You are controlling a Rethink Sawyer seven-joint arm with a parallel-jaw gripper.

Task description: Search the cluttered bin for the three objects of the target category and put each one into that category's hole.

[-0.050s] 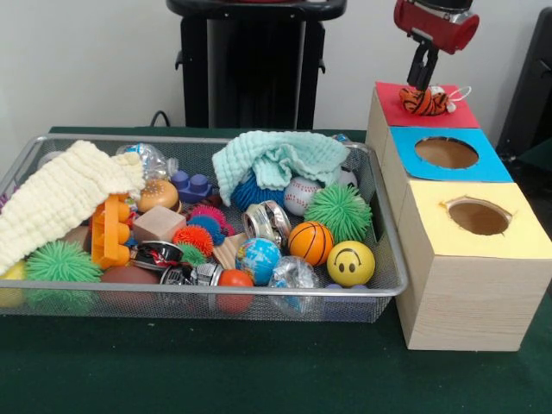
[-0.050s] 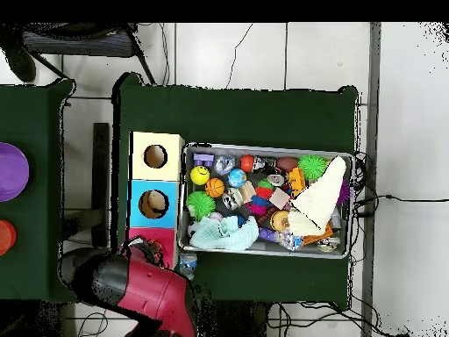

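The orange-and-black striped plush toy (image 1: 424,101) lies on the red top (image 1: 392,110) of the far wooden box, covering its hole. The black gripper (image 1: 422,79) sits directly above, touching it; whether it grips, I cannot tell. The toy could jam across the hole or roll off.

Cream waffle cloth (image 1: 60,198) is lying draped over the left end of the bin (image 1: 216,291), covering toys beneath. Teal cloth (image 1: 276,155) is sitting bunched at the bin's far edge, towards the right end. Blue building brick (image 1: 191,184) is showing between the two cloths. Overhead: purple round object (image 2: 10,171) and orange one (image 2: 4,237) are resting at the left edge of a second green table (image 2: 35,132); black cable (image 2: 395,197) is trailing across the tiled floor.
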